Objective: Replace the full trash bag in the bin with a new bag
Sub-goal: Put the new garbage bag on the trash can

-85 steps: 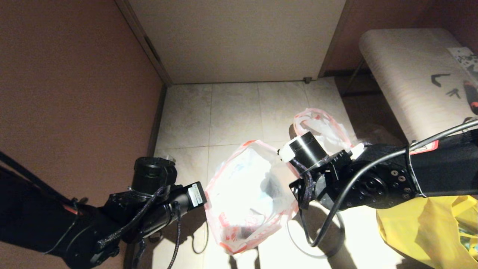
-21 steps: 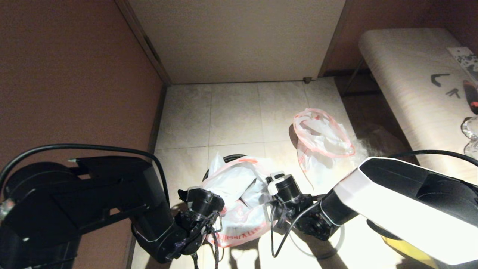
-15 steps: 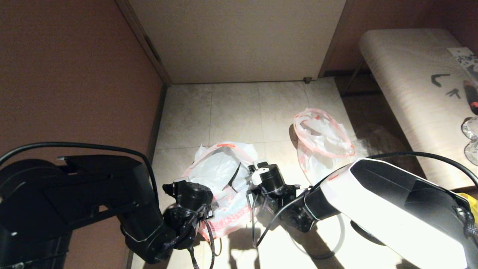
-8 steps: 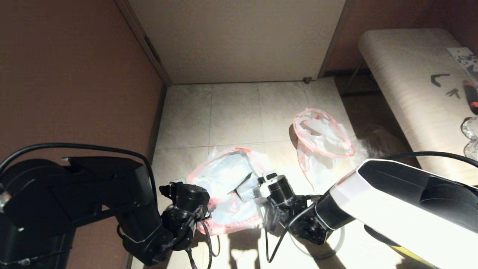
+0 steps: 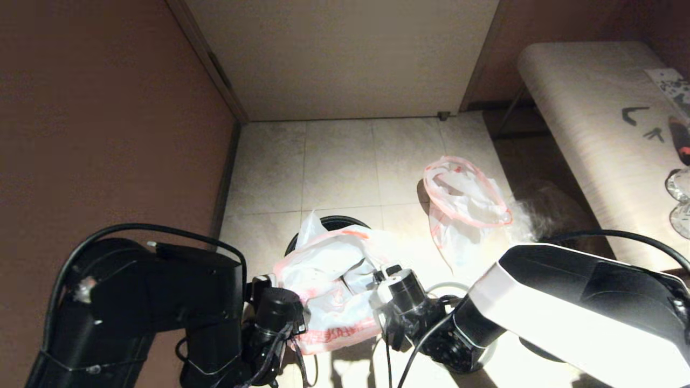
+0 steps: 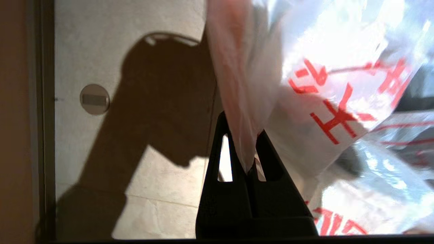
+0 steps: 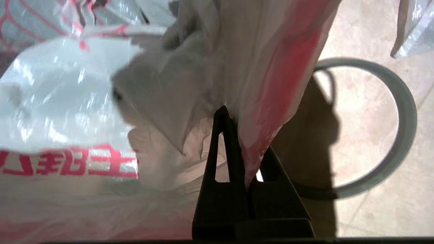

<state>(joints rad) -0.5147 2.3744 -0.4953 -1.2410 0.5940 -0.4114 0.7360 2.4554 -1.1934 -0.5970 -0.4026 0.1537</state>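
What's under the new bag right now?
Beneath the new bag, held between the left hand and right hand, only the far arc of the bin shows. The bin's inside and the floor below the bag are covered.

New bag (image 5: 334,280): translucent white, red print, pink-red hem. Bin (image 5: 329,222): black. Hoop (image 7: 403,112): grey. Floor (image 5: 339,167): beige tiles.

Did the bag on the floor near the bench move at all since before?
No. The full trash bag lies on the same floor tiles beside the bench in every head view picture, with its pink hem in the same loop.
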